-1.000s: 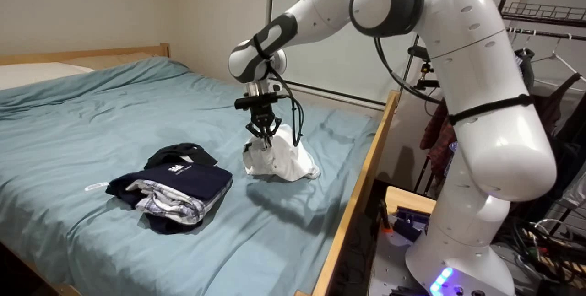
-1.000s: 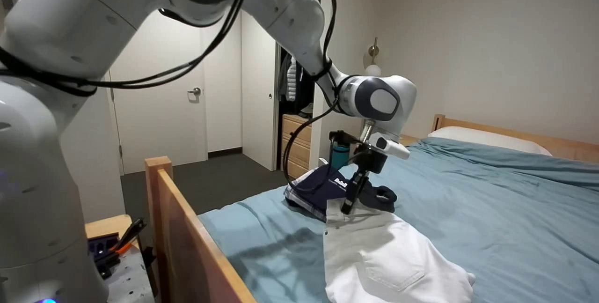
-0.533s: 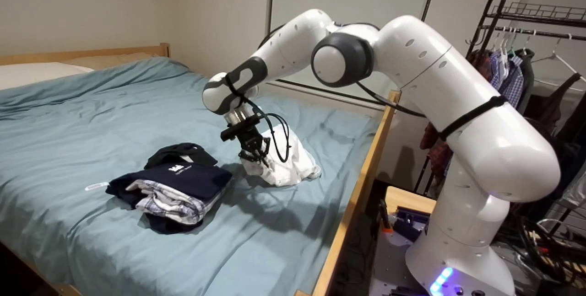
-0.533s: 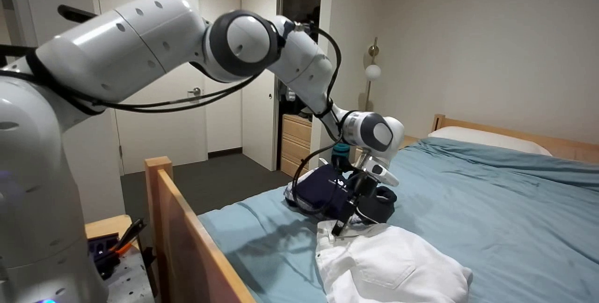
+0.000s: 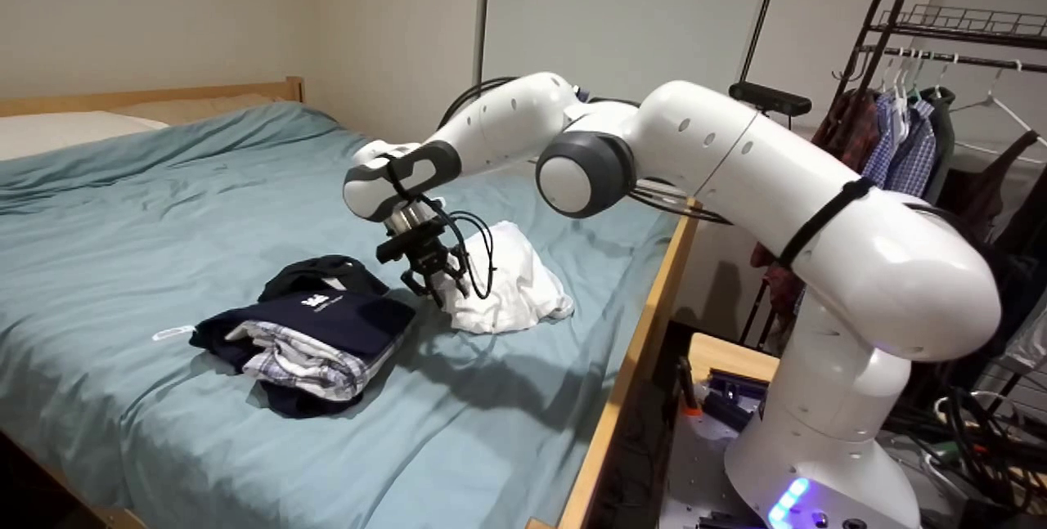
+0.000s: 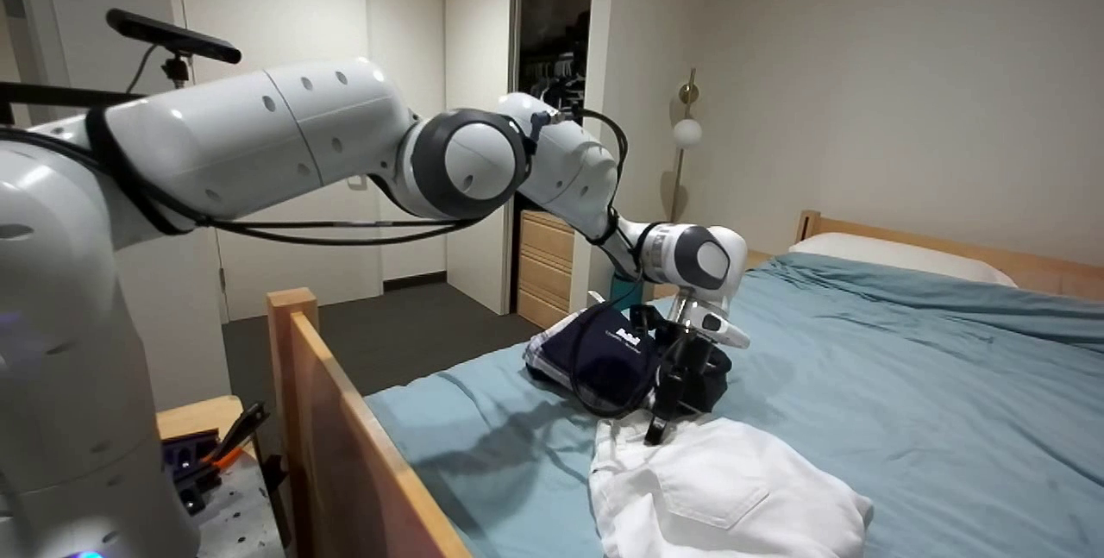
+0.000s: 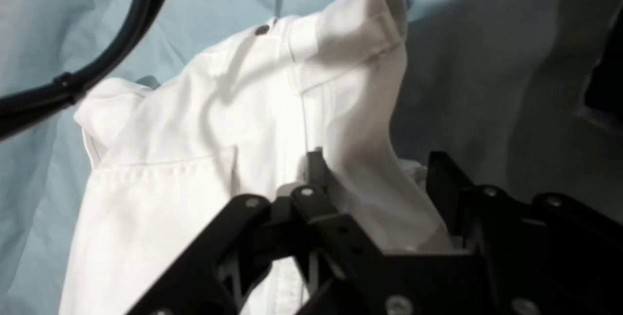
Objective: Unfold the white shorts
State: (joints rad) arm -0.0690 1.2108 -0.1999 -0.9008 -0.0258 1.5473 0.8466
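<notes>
Unfold looks partial at best: white shorts [image 6: 733, 502] rumpled on the bed [image 6: 931, 420] near the clothes pile [image 5: 335, 325], gripper [image 7: 377, 161] spread with their edge showing in the gap (can't tell contact), so opening out and flattening remain.

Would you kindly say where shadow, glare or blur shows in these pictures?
Wrist view: the gripper looks soft, and shadow darkens the bedding on the picture's right. Both exterior views: a shadow falls on the bedding beside the white shorts; highlights gleam on the arm. In an exterior view, the gripper partly blends into the dark clothes behind.
</notes>
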